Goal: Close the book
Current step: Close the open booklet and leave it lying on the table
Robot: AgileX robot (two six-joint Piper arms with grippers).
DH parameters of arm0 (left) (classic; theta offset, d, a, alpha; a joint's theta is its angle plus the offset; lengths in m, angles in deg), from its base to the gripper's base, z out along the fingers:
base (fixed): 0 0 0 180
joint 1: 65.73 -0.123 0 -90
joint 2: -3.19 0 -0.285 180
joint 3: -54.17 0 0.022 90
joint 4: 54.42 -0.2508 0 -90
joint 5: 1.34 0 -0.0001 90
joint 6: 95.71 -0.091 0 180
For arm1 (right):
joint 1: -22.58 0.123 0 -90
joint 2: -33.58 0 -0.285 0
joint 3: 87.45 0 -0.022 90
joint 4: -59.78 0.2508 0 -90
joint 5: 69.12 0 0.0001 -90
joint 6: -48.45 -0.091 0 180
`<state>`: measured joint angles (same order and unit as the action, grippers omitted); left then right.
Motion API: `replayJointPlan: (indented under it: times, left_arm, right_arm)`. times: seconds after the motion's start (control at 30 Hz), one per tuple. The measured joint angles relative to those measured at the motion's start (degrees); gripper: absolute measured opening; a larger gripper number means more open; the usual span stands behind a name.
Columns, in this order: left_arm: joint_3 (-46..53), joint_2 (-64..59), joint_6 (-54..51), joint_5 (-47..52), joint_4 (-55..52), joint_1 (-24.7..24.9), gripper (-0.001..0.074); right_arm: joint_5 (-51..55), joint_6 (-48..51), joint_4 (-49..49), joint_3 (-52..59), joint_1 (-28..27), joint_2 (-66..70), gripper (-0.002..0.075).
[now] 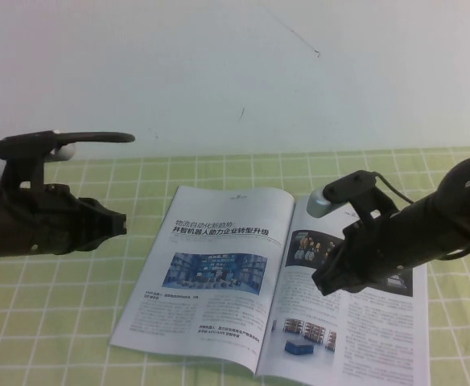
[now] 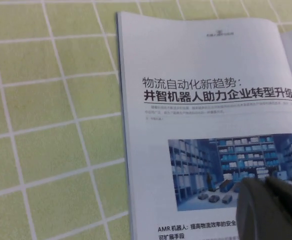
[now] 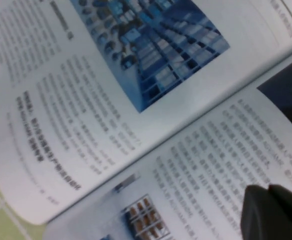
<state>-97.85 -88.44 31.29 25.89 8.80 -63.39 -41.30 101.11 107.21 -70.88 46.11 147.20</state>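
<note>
Presently, lower centre of the high view: the book (image 1: 219, 273), a thin magazine-type, lies open and flat on the tabletop (image 1: 50, 330). Both pages face up, and the spine runs from upper centre down to the bottom edge. Not yet closed, so the task is judged at its start.

Centre right: the right pincer (image 1: 327, 283) hangs over the right-hand page, just beside the spine. The right wrist view shows the gutter and print close up, so it sits low over the paper. Contact cannot be told, nor whether this pincer is wide or narrow. Judgement: it is placed either to steady that page or to work on it near the fold.

Mid-left: the left pincer (image 1: 121, 223) is off the book, over bare cloth, aimed at the left page's outer edge and apart from it. Its opening cannot be told either. Judgement: facing the free edge suits lifting that leaf and swinging it over the spine.

Surface: green cloth with a pale grid. The pages lie tight to it, so getting under an edge looks fiddly.

Farthest, upper frame: a plain white wall (image 1: 235, 72) with a few faint marks.
</note>
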Motion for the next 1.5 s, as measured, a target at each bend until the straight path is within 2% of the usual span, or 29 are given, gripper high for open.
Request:
replayJointPlan:
  times: [0.27,0.43,0.53,0.7,0.9,1.07,1.3,1.5]
  left_arm:
    - [-2.67,-11.62,-3.49,0.01,2.46,0.00,-0.0004]
    - [-2.80,-15.07,-3.58,-5.23,3.30,0.48,-0.0004]
    - [-3.00,-16.63,-4.45,-9.34,3.68,2.58,-0.0004]
    - [-3.22,-19.40,-6.57,-19.34,3.19,8.83,-0.0004]
    - [-3.22,-21.35,-6.95,-26.45,3.14,11.16,-0.0004]
    - [-3.36,-23.57,-6.95,-26.48,3.25,11.34,-0.0004]
    - [-4.31,-24.23,-6.95,-20.38,4.76,11.60,-0.0004]
    - [-4.31,-24.35,-6.95,-11.93,10.43,16.20,-0.0004]
  right_arm:
    - [-0.20,0.00,0.22,-1.67,0.00,8.59,-0.0003]
    - [0.86,0.04,0.35,-2.39,-0.10,9.45,-0.0003]
    - [0.95,0.13,0.35,-2.39,-0.10,9.55,-0.0003]
    - [1.33,0.13,0.35,-2.49,-0.10,9.49,-0.0003]
    - [2.42,0.17,0.35,-2.86,-0.21,9.85,-0.0003]
    - [2.75,0.17,0.35,-2.80,-0.31,9.89,-0.0003]
    - [3.11,0.17,0.35,-2.80,-0.42,9.98,-0.0003]
    - [3.11,0.17,0.35,-2.80,-0.42,9.98,-0.0003]
